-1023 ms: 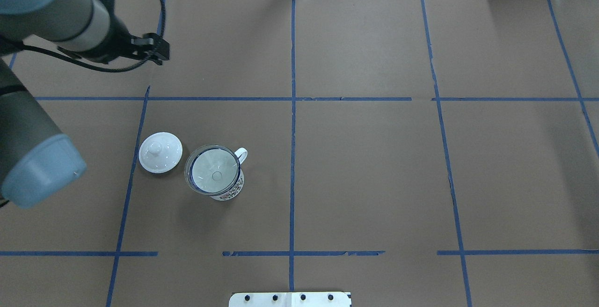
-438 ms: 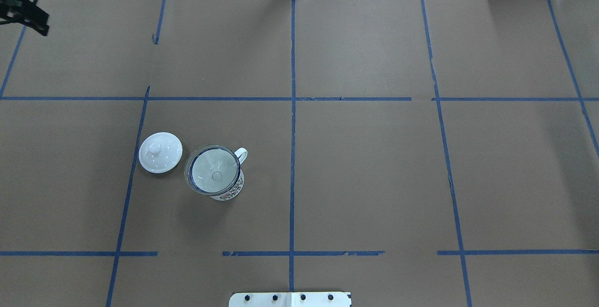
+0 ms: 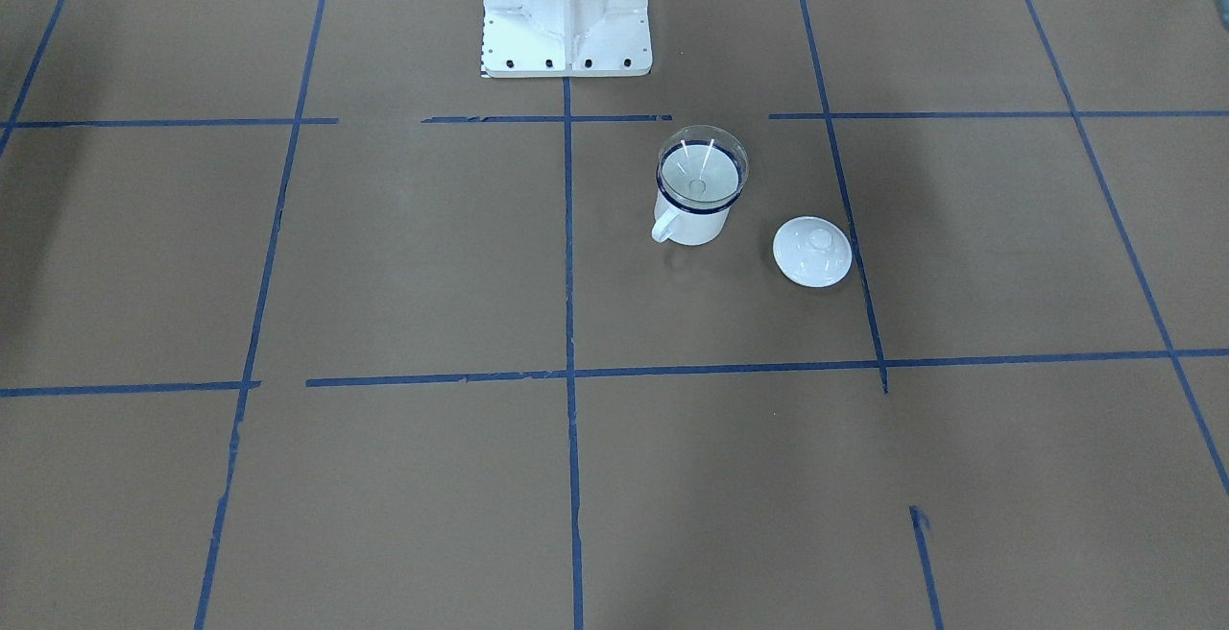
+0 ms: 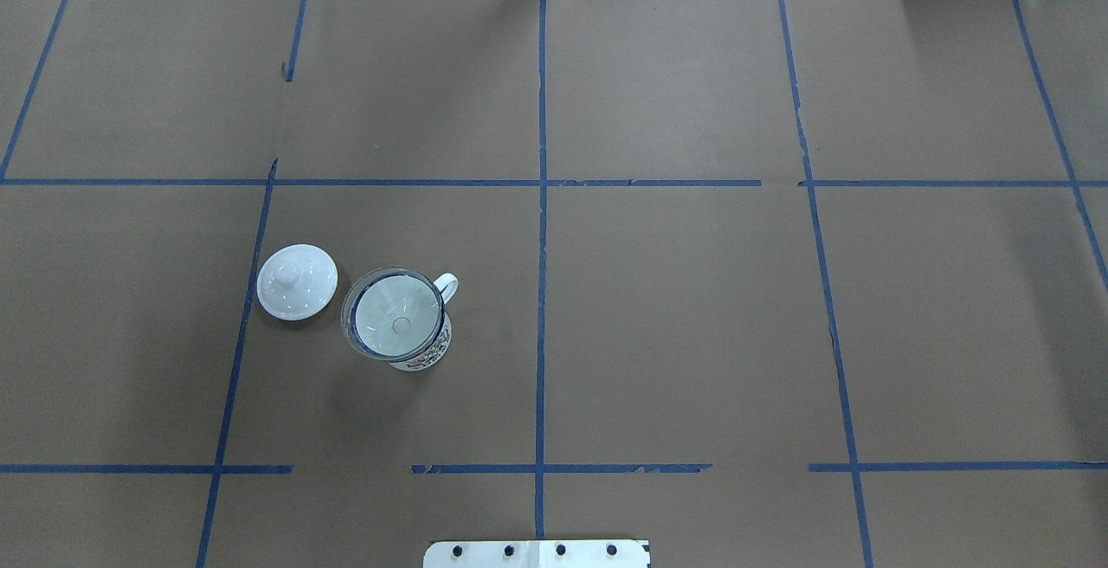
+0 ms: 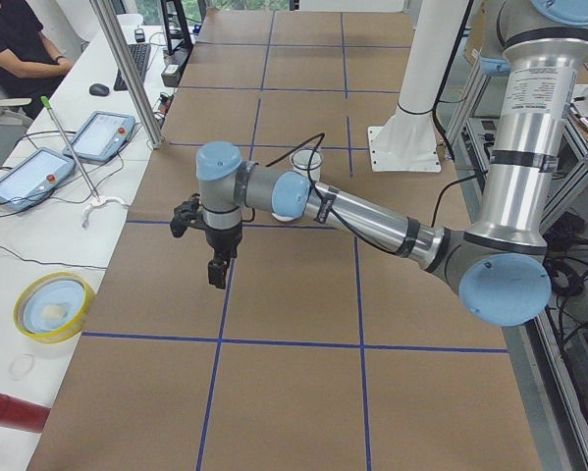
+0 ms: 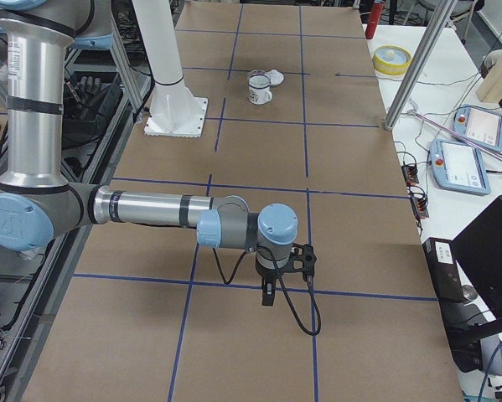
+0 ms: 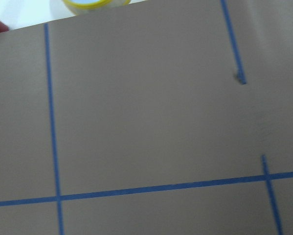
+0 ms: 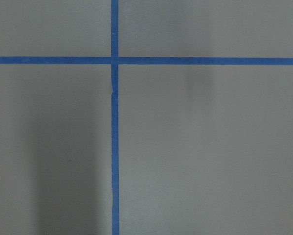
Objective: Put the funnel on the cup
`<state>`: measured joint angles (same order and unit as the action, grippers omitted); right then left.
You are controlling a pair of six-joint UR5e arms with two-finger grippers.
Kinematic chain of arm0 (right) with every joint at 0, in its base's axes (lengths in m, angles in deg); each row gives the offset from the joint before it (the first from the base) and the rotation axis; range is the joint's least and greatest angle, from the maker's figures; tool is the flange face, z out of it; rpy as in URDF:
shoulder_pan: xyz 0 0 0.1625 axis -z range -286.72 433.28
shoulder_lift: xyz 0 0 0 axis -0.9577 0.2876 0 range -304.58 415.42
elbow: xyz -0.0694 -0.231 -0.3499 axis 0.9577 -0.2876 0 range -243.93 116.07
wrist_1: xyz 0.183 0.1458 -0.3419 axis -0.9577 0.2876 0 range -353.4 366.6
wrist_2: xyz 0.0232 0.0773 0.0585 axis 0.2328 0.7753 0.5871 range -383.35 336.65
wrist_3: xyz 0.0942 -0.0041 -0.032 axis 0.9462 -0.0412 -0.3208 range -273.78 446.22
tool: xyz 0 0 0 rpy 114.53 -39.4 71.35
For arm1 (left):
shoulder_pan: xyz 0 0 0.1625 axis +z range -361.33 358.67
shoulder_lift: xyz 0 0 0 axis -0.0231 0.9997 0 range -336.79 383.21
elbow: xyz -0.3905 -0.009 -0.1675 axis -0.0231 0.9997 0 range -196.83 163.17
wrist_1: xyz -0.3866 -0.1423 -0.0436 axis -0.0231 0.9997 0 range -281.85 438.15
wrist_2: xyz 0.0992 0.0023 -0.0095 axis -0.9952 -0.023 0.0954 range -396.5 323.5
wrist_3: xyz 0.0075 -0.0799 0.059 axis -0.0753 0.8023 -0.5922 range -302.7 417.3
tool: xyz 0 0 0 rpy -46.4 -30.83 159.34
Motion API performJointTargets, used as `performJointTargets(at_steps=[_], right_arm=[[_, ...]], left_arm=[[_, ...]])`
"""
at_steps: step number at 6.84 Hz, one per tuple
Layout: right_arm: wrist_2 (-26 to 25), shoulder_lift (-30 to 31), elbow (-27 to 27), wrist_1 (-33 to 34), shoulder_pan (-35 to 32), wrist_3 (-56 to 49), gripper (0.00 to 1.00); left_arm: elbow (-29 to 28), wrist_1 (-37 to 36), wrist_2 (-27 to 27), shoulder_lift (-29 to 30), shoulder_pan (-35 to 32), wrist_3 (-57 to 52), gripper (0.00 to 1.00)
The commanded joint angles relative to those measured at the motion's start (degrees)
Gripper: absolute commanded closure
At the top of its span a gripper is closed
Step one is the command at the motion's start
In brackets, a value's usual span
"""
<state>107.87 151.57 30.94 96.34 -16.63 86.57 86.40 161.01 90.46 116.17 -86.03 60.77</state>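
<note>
The clear funnel (image 4: 394, 321) sits upright in the white enamel cup (image 4: 430, 355) with the dark blue rim, left of the table's middle; both also show in the front view, funnel (image 3: 701, 169) in cup (image 3: 693, 225). No gripper touches them. My left gripper (image 5: 215, 270) hangs over bare table far from the cup and shows only in the left side view. My right gripper (image 6: 268, 295) hangs over bare table at the other end and shows only in the right side view. Both are open.
A round white knobbed lid (image 4: 297, 282) lies on the table just beside the cup. A yellow bowl (image 5: 50, 306) sits off the table's far left corner. The white robot base (image 3: 566, 6) stands at the near edge. Blue tape lines grid the brown table cover.
My left arm and gripper have swung away to the left and out of the overhead view. The funnel, cup and lid have not moved.
</note>
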Motion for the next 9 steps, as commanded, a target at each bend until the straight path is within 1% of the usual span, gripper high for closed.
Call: performJointTargets(at_steps=[1,3,5,9], right_arm=[[0.0,0.0,0.1,0.0,0.0,0.0,0.00],[0.0,0.0,0.1,0.0,0.0,0.0,0.00],[0.0,0.0,0.0,0.0,0.0,0.0,0.00],[0.0,0.0,0.1,0.0,0.0,0.0,0.00]], left_arm=[[-1.7,9.6,5.9,-10.5,-1.9,-1.4,0.00],[-4.4,10.5,5.8,-10.3,-3.7,-1.5,0.00],[-4.9,9.8,5.7,-9.7,-7.4,-1.5,0.00],[-4.7,9.8,5.7,-9.6,-7.7,-1.4,0.00]])
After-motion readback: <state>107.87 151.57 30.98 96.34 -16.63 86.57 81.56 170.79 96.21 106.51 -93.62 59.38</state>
